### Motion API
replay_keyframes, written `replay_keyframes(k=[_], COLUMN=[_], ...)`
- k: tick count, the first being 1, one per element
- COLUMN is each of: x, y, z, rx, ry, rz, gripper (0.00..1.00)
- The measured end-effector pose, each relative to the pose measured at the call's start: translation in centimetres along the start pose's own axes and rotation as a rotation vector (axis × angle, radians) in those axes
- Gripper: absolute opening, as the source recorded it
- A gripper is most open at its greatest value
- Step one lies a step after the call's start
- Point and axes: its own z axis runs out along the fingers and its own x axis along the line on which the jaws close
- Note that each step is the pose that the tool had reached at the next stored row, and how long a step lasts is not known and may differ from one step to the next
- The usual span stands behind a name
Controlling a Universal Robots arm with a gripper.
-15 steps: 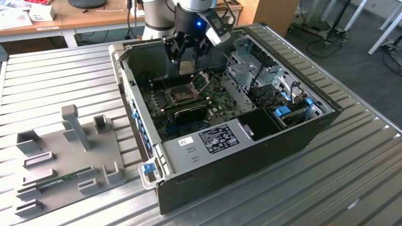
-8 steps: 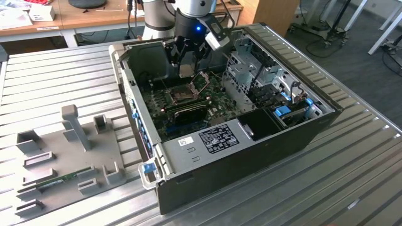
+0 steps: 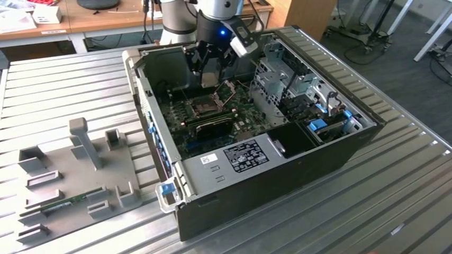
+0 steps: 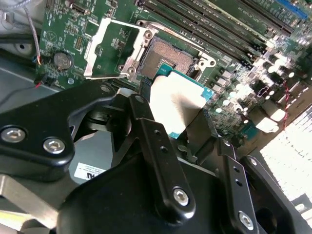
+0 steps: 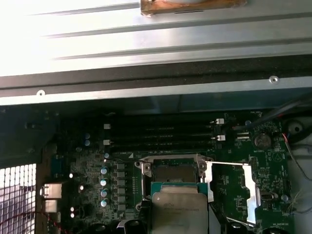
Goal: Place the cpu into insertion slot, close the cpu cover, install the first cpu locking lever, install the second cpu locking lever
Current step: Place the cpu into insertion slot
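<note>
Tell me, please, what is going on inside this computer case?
The robot arm's tool grips the cpu by its edges, close over the insertion slot on the green motherboard inside the open computer case. The cpu is not yet seated. The cpu cover is swung open beside the slot, leaving it uncovered.

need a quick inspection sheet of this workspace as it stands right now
surface: slatted metal table with an open computer case lying on it
job's things: cpu held close to the insertion slot, not seated; slot bare; cpu cover hinged open beside it
clutter: grey fixture tray at the exterior view's left, carrying a green memory stick
grippers: gripper shut on the cpu, inside the case
cables: thin wires by the coin battery
surroundings: wooden desks behind the table
</note>
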Motion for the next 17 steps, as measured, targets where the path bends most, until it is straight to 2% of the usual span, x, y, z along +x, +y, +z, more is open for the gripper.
replay_keyframes(k=[17], x=[-0.01], y=[-0.04], z=[0.50], rx=[-0.0056], ry=[-0.0250], rz=[0.305], gripper=[0.54])
